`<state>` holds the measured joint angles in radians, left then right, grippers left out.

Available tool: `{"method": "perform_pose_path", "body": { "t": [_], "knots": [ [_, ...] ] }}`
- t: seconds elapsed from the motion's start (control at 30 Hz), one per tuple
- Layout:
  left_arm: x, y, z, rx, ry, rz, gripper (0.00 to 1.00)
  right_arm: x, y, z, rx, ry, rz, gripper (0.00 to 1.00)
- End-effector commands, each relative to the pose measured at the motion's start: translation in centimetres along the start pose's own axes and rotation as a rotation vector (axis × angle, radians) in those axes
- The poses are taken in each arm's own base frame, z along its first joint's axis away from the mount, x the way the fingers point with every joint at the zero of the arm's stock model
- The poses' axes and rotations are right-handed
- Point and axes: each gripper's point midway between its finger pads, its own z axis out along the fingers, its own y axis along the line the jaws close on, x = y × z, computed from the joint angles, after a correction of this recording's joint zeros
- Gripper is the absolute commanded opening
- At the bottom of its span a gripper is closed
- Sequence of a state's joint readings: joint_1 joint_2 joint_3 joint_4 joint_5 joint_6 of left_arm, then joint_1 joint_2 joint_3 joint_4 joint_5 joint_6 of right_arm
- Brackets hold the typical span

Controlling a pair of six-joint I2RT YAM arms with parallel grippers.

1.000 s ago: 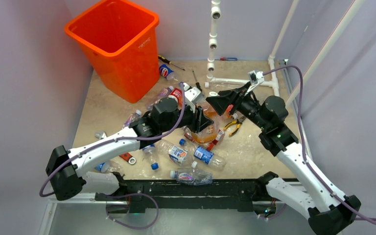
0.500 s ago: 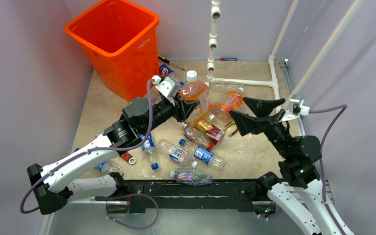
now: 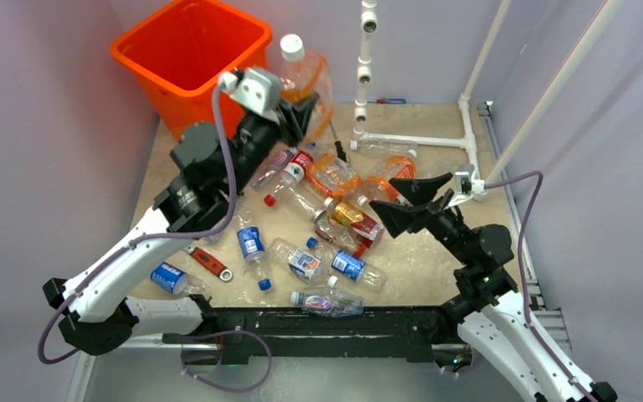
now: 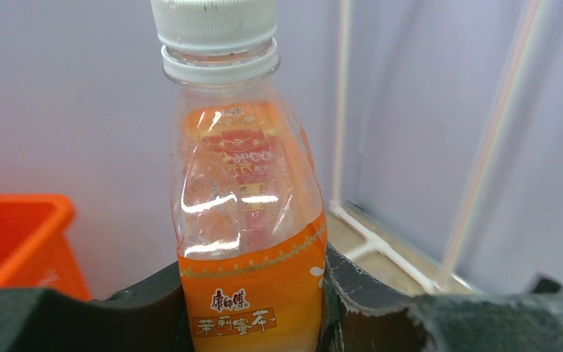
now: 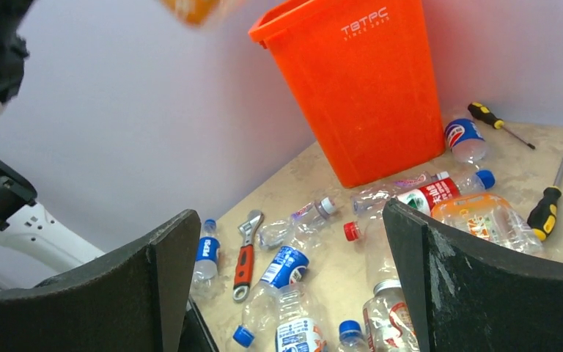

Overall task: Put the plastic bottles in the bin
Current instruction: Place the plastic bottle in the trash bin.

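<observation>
Beige tabletop (image 3: pixel 414 268), btls (image 3: pixel 350 266) strewn, lilac walls (image 3: pixel 42 126)

The bin (image 5: pixel 366 103) is bright orange with white lettering. The white-capped bottle (image 4: pixel 245 220) is clear above and orange below, with dark characters on its orange label. The table (image 3: pixel 444 268) is mottled beige. The wrench (image 5: pixel 243 262) has a red handle. The screwdriver (image 5: pixel 546 209) is black and yellow. A small bottle (image 3: pixel 347 266) has a blue cap and label.

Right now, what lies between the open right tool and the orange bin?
Loose plastic bottles, among them a red-labelled one with a red cap; the right wrist view shows them.
</observation>
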<state>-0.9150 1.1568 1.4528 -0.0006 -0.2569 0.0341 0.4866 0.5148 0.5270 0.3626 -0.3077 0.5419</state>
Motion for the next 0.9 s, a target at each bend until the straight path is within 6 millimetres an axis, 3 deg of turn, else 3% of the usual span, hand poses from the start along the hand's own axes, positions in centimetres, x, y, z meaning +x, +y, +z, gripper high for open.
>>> {"method": "perform_pose_path", "body": {
  "t": [0.0,0.2,0.4,0.53,0.7,0.87],
  "knots": [
    [-5.1,8.1,2.0,-0.279,-0.095,0.054,0.13,0.3,1.2,-0.1,-0.081,-0.012,-0.004,0.99],
    [-9.4,16.8,2.7,-0.602,-0.238,0.131,0.14,2.3,0.6,-0.5,-0.075,0.047,0.023,0.98],
    [-7.0,29.4,3.3,-0.906,-0.211,0.136,0.13,3.7,-0.4,-1.3,-0.021,0.115,-0.002,0.98],
    [-5.4,35.4,2.4,-1.071,-0.267,0.152,0.16,4.5,-1.1,-2.2,0.016,0.119,0.017,0.98],
    [-1.9,38.3,4.4,-1.115,-0.256,0.19,0.16,5.5,-1.3,-2.9,0.035,0.134,0.05,0.98],
    [1.0,38.9,5.7,-1.095,-0.225,0.172,0.23,6.2,-1.9,-3.8,0.066,0.141,0.055,0.98]
  ]
}}
